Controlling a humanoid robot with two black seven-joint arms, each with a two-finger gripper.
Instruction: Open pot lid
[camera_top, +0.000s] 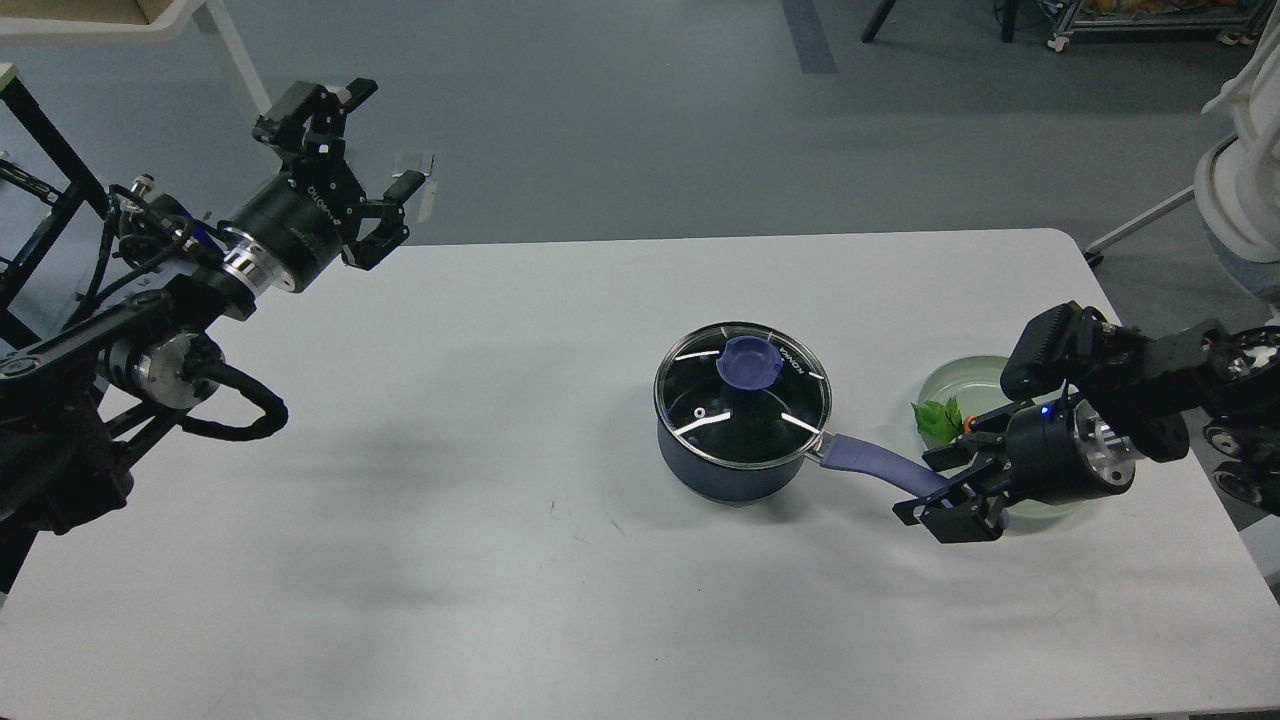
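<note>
A dark blue pot (735, 462) stands on the white table (500, 560), right of centre. Its glass lid (742, 395) with a blue knob (750, 362) sits shut on it. The purple handle (868, 463) points right and towards me. My right gripper (918, 490) is low at the handle's far end, jaws open, one finger on each side of the handle. My left gripper (385, 137) is open and empty, raised above the table's far left edge, far from the pot.
A pale green plate (962, 376) lies right of the pot, partly under my right wrist. A green carrot top (938, 418) shows on it; the carrot's body is mostly hidden. A white chair stands at far right.
</note>
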